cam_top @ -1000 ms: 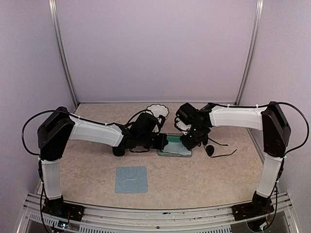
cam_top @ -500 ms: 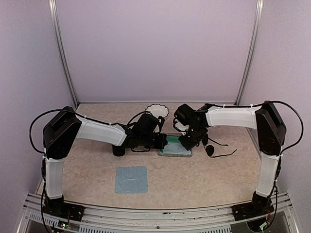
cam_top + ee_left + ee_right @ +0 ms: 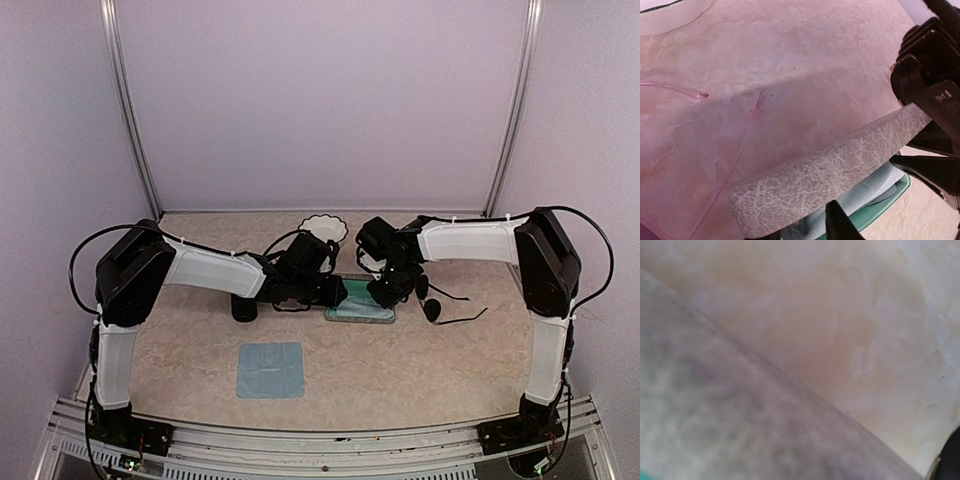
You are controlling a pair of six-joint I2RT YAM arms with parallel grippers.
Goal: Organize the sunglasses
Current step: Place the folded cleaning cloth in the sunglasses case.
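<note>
The two arms meet near the middle of the table (image 3: 420,385). The left gripper (image 3: 338,292) and the right gripper (image 3: 388,290) sit at the two short ends of the grey case (image 3: 360,308). The left wrist view shows the lid tilted up. It looks like the arms are there to hold the case open so glasses can go in on the green lining. It is not possible to tell if each gripper is pinching the lid or is only close to it, because the fingers are hidden or too blurry.

The dark sunglasses (image 3: 433,309) lie on the table just beside the case, toward the right edge. The pale pink glasses (image 3: 690,91) lie on the table past the case, toward the back edge. Neither pair is inside yet, so most of the job is probably left to do.

A blue cloth (image 3: 270,369) lies flat near the front edge. A white frilly mat (image 3: 325,227) sits at the back edge. The table top is pale and marbled. Plain light purple walls stand on three sides.
</note>
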